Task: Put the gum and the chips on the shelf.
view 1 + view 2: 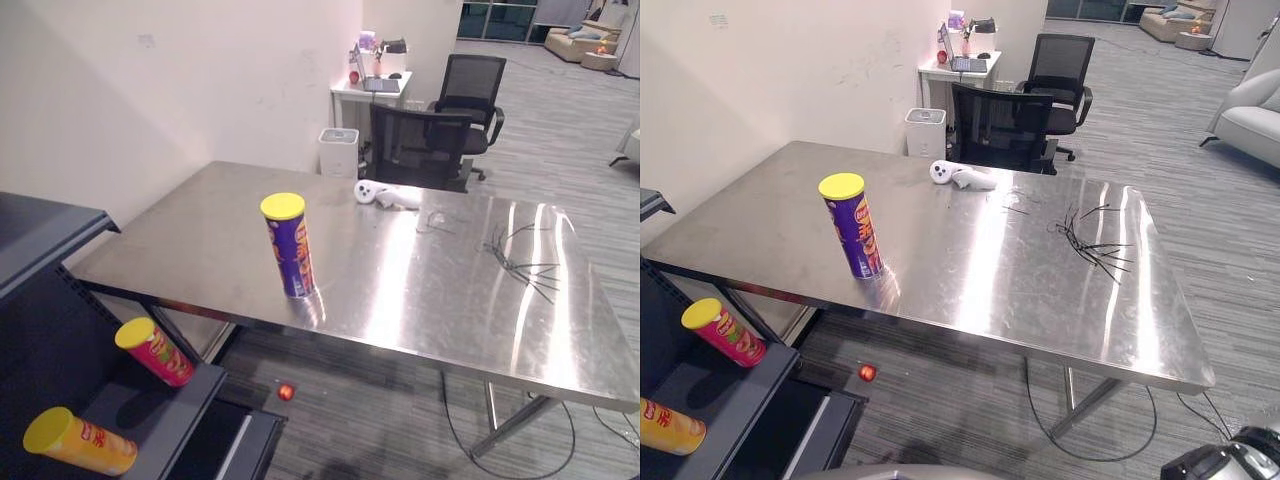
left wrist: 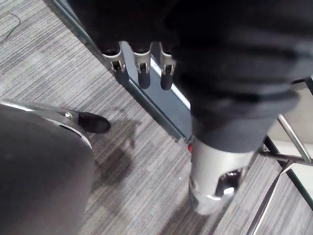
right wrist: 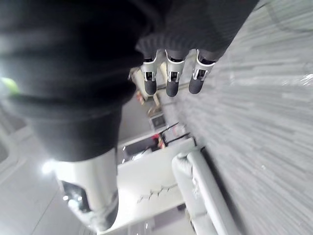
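Nothing is reading clearly: print is showing on the purple chips can (image 1: pixel 289 250) at centre-left, seemingly too small.

Purple chips can (image 1: pixel 290 245), yellow lid, stands upright near the front edge of the table (image 1: pixel 450 290), well above the left hand (image 2: pixel 144 73), which hangs low by the base of the shelf (image 1: pixel 140 410). Two more yellow-lidded cans stand upright on that shelf: red can (image 1: pixel 155 352), yellow can (image 1: pixel 80 442).
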Motion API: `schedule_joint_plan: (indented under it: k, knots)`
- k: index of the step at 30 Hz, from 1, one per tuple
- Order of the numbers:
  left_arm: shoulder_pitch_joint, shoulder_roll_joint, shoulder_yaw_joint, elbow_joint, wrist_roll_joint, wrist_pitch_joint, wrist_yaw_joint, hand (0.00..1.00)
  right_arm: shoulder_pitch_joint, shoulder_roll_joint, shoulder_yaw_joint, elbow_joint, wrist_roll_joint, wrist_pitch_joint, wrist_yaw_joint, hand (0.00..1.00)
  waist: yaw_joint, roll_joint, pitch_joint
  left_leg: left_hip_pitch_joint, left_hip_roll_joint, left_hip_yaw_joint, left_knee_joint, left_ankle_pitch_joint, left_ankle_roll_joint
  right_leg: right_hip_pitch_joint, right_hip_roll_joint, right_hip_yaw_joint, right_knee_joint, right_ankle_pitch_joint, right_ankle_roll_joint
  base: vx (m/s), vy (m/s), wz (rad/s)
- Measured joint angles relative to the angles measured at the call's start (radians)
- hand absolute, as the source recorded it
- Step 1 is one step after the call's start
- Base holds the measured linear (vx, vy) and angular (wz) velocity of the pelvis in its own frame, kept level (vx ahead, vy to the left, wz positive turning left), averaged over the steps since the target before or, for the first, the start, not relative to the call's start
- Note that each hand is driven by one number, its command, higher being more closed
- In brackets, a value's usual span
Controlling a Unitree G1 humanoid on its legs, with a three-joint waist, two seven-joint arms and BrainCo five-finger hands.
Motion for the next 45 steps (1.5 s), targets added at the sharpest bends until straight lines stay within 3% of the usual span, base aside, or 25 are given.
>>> schedule_joint_plan:
  k: [2,6,8,18,26,45]
  knots:
    - [-0.004,0.008,-0.035,-0.003,0.026,0.000,-0.003,0.00,-0.001,0.000,0.151,-0.109,-0.063,-0.004,0.014,0.00,0.007,0.001,0.000,0.001,-0.002,-0.001,0.000,0.000,0.000,-0.003,-0.001,0.002,-0.001,0.000,0.000,0.00,-0.001,-0.04]
    - [-0.012,0.014,-0.072,-0.014,0.034,0.000,-0.010,0.00,-0.018,0.007,0.320,-0.201,-0.138,-0.010,0.085,0.00,0.031,0.003,0.001,-0.002,-0.004,-0.004,0.002,0.002,0.002,-0.013,-0.002,0.000,-0.002,0.000,0.000,0.01,0.000,0.01]
    - [-0.014,0.013,-0.082,-0.016,0.035,0.000,-0.022,0.00,-0.042,0.024,0.406,-0.237,-0.140,-0.010,0.132,0.00,0.052,0.009,0.005,-0.001,-0.004,-0.006,0.006,0.003,0.002,-0.009,-0.002,-0.002,-0.003,0.000,0.000,0.04,-0.002,0.03]
    - [-0.014,0.016,-0.114,-0.044,0.034,0.000,-0.039,0.00,-0.089,0.146,0.720,-0.355,-0.073,-0.011,0.278,0.00,0.080,0.015,0.076,-0.008,-0.008,-0.084,0.006,0.008,0.004,0.043,-0.003,-0.083,-0.022,0.000,0.000,0.02,-0.015,0.21]
    - [-0.013,0.022,-0.113,-0.048,0.033,0.000,-0.039,0.00,-0.168,0.161,0.904,-0.356,-0.050,-0.011,0.355,0.00,0.100,0.003,0.116,-0.021,-0.011,-0.123,0.006,0.014,0.004,0.057,-0.003,-0.115,-0.022,0.002,-0.003,0.01,-0.014,0.16]
    - [-0.008,0.020,-0.092,-0.053,0.033,0.002,-0.039,0.00,-0.230,0.241,1.138,-0.438,-0.046,-0.007,0.421,0.00,0.120,0.006,0.174,-0.055,-0.012,-0.194,0.001,0.050,0.000,0.068,0.000,-0.179,-0.021,0.003,-0.004,-0.03,-0.017,0.11]
